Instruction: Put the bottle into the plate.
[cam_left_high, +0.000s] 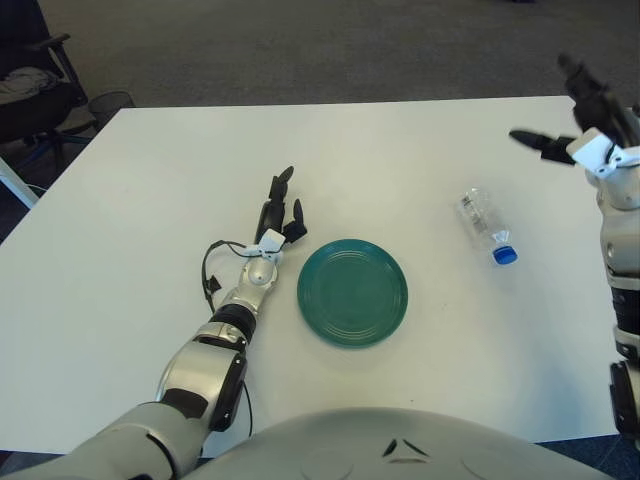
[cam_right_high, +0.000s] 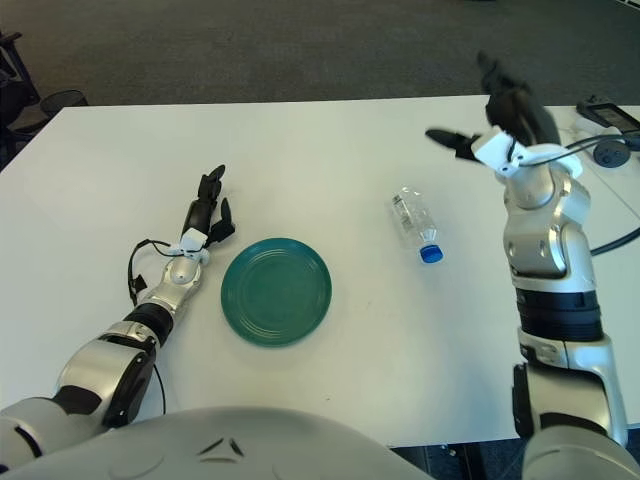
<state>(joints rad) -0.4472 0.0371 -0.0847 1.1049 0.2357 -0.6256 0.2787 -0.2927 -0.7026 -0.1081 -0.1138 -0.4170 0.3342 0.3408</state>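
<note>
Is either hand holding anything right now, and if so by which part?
Nothing is held. The right hand is raised with fingers spread, apart from the bottle lying on the table. The left hand is open beside the plate, on its left.

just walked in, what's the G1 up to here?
It's going for the bottle, which lies on its side on the table, blue cap toward the robot, to the right of the green plate. The right hand is raised beyond and to the right of the bottle with fingers spread, holding nothing. The left hand shows just left of the plate, fingers extended, idle. The plate has nothing in it, so the bottle is not yet picked up.
</note>
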